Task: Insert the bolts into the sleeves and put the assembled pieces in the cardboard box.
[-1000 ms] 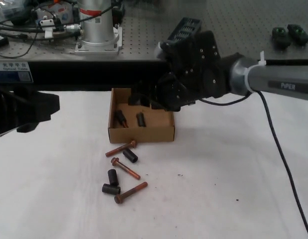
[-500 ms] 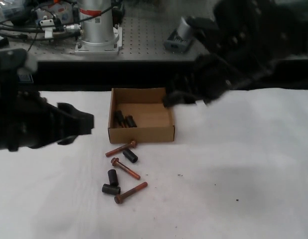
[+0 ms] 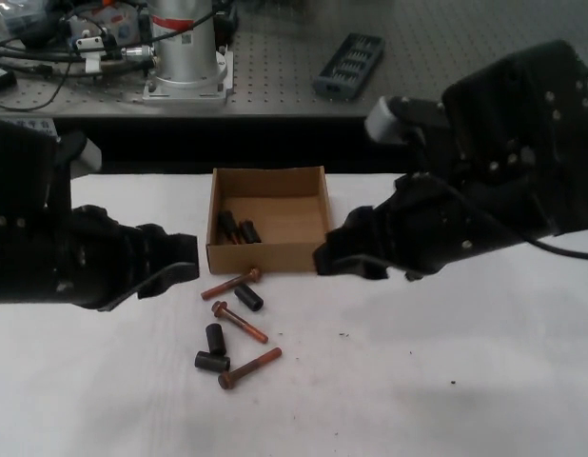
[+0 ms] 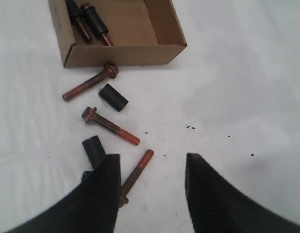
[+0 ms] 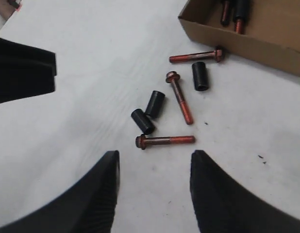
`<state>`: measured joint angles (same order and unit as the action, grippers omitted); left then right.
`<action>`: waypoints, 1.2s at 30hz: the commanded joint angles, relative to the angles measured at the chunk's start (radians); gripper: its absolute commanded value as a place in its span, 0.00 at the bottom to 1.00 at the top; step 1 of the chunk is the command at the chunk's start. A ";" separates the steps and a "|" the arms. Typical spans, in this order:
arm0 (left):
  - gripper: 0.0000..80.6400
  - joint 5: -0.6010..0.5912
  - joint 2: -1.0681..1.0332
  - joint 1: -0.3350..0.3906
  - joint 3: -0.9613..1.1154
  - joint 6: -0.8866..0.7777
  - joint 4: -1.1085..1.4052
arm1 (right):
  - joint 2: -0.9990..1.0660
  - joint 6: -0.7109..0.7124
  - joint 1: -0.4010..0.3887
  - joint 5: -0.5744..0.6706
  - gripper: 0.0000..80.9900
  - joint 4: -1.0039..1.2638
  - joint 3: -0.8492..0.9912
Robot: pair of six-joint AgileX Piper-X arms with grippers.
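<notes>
- With left claw (image 4: 150,167) and right claw (image 5: 155,167) both spread apart and empty, descend squarely.
- Grip nearest bolt (image 5: 164,141) at head end, sleeve (image 4: 94,148) across middle.
- Align axes before pushing.

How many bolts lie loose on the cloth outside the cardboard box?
3. First bolt beside the front of the cardboard box, second bolt mid-cluster, third bolt farthest from it. None looks hidden.

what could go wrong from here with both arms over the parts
The left pincer and right pincer, both open, hover over one small cluster; they might collide.
Two sleeves lie right together, so a grasp may knock one away.
One bolt lies by the cardboard box; grasping could nudge it.
</notes>
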<state>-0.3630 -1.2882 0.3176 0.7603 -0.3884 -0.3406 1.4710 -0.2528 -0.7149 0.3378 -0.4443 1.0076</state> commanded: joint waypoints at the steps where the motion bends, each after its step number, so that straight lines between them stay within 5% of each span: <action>1: 0.39 -0.024 -0.027 0.022 0.012 -0.097 -0.002 | -0.011 0.003 -0.019 -0.007 0.44 -0.006 0.000; 12: 0.31 -0.076 -0.169 0.081 0.012 -0.212 -0.003 | -0.011 0.039 -0.043 -0.033 0.44 -0.049 -0.017; 24: 0.31 0.056 -0.018 -0.188 0.012 0.057 -0.171 | 0.192 0.138 -0.057 0.027 0.44 -0.041 0.038; 36: 0.31 0.059 0.128 -0.344 0.012 0.163 -0.234 | 0.434 0.348 -0.206 -0.048 0.36 -0.227 0.344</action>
<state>-0.3115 -1.1887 -0.0076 0.7628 -0.2446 -0.5721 1.9024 0.0855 -0.9241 0.2861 -0.6474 1.3374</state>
